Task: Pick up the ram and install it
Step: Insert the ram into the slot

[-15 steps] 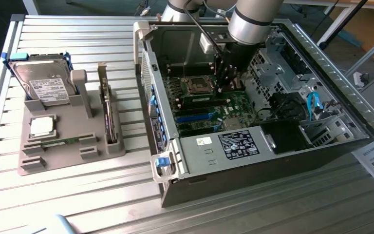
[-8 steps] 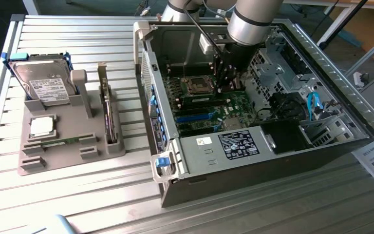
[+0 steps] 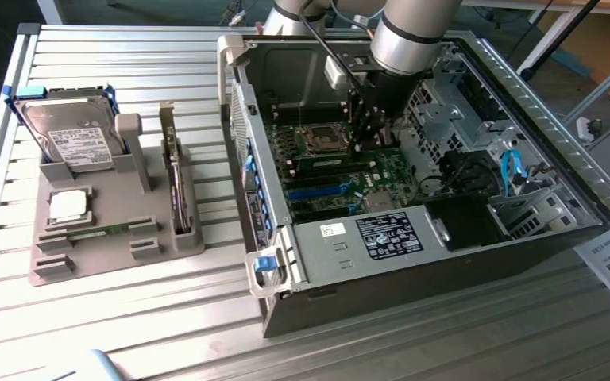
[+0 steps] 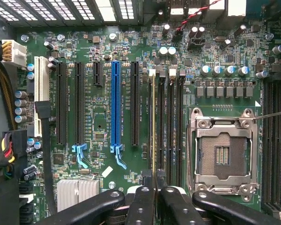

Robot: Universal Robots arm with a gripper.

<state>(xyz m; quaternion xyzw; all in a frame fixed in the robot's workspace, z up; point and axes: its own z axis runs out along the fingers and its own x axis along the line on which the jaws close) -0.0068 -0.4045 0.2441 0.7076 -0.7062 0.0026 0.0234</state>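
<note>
Ram is clamped in my gripper, jaws closed tight on it. It sits edge-on to the wrist camera, so it's just a thin pale line running along the black memory slots, right beside the empty CPU socket. Can't tell if its lower edge is touching a slot or hanging above one. My fingers are cut off at the frame edge. In the exterior view my arm reaches down into the open case, and its dark lower end hides the spot where things meet the board.
</note>
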